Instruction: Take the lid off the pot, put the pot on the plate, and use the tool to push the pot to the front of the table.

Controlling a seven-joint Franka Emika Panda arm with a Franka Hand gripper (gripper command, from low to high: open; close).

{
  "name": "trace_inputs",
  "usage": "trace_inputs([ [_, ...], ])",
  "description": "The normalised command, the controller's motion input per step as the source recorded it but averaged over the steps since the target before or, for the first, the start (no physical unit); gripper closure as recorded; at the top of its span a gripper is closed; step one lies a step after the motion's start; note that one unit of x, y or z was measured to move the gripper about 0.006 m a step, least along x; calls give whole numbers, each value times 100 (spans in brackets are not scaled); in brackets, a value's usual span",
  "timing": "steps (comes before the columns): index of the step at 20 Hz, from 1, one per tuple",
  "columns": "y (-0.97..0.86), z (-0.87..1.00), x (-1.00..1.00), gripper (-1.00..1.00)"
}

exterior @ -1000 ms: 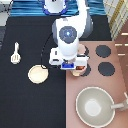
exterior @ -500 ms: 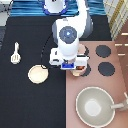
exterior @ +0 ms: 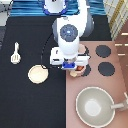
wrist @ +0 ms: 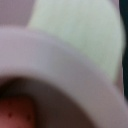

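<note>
claw point(exterior: 71, 67) over pot point(exterior: 77, 69), stove edge

Stove and pan at the exterior view's right

A pinkish-brown stove top point(exterior: 97, 82) fills the right side. 2 black burners point(exterior: 103, 50) lie in full sight near its right edge, and 2 more are partly hidden under the tool point(exterior: 75, 67), which hangs over the stove's left edge. A large grey-beige pan point(exterior: 95, 106) sits at the bottom, its long handle point(exterior: 119, 104) pointing right.
</note>
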Motion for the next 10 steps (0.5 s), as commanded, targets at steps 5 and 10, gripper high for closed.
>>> trace_inputs([
  [5,13,-1,0,100],
  [10,13,72,2,100],
])
